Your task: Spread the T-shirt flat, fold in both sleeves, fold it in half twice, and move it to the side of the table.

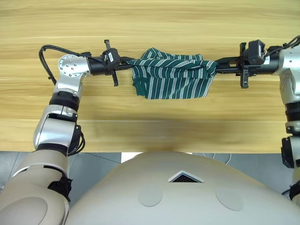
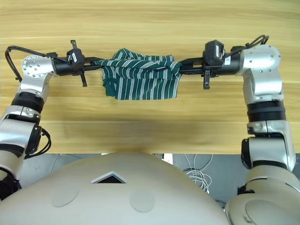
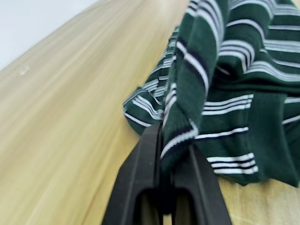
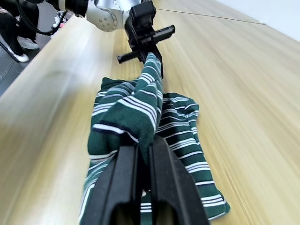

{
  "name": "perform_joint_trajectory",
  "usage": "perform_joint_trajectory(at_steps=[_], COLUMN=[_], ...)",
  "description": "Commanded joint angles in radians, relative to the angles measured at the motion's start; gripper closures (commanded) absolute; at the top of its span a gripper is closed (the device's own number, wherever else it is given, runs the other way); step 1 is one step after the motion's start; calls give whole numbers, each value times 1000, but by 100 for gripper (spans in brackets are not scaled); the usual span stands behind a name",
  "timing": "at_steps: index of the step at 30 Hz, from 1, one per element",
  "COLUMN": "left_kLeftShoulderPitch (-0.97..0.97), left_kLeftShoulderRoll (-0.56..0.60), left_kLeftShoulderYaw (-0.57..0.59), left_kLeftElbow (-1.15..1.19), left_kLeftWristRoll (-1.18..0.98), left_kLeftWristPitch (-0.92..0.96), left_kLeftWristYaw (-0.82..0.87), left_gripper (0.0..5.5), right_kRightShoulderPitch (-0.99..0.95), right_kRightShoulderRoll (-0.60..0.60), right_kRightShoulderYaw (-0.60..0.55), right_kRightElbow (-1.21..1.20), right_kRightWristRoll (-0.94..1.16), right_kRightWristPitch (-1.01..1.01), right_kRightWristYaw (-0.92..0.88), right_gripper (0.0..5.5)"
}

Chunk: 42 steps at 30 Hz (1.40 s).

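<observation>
We hold the T-shirt (image 1: 171, 77) between both arms over the middle of the table (image 1: 140, 18). The left gripper (image 1: 128, 63) is clenched on one bunched end and the right gripper (image 1: 216, 63) on the other. The cloth hangs in folds, and its lower part seems to touch the wood. To spread it well, we think we must pull both ends apart evenly, at the same height, then lay the cloth down slowly so the folds open and do not roll under.
</observation>
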Motion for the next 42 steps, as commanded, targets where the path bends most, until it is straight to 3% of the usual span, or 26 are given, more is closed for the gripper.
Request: perform_joint_trajectory(at_steps=[1,7,10,16,22,26,28,33,38,42], left_kLeftShoulderPitch=[-59,-130,-168,-224,-274,-223,-143,128,372,489], left_kLeftShoulderRoll=[-25,-96,-141,-176,-177,-154,-143,-158,-205,-256], left_kLeftShoulderYaw=[6,36,63,133,263,360,410,488,458,403], left_kLeftElbow=[104,179,227,318,353,262,132,-310,-626,-739], left_kLeftWristRoll=[64,87,93,102,54,-19,-86,-257,-204,-120], left_kLeftWristPitch=[-32,-33,47,246,360,257,205,264,243,192], left_kLeftWristYaw=[0,9,53,163,310,276,210,175,310,412], left_gripper=[550,550,550,439,345,341,341,341,341,341], right_kRightShoulderPitch=[-83,-154,-194,-248,-281,-207,-122,-10,2,7], right_kRightShoulderRoll=[41,101,113,131,149,162,177,249,355,402], right_kRightShoulderYaw=[5,-2,-10,-42,-98,-177,-165,-2,144,213], right_kRightElbow=[136,348,439,582,640,457,218,-137,-262,-291], right_kRightWristRoll=[-59,-154,-193,-257,-310,-236,-187,-414,-616,-696], right_kRightWristPitch=[-11,-70,-83,-131,-252,-365,-348,-284,-42,82], right_kRightWristYaw=[32,36,18,-48,-253,-300,-287,-463,-613,-678], right_gripper=[544,544,476,353,249,155,155,155,155,155])
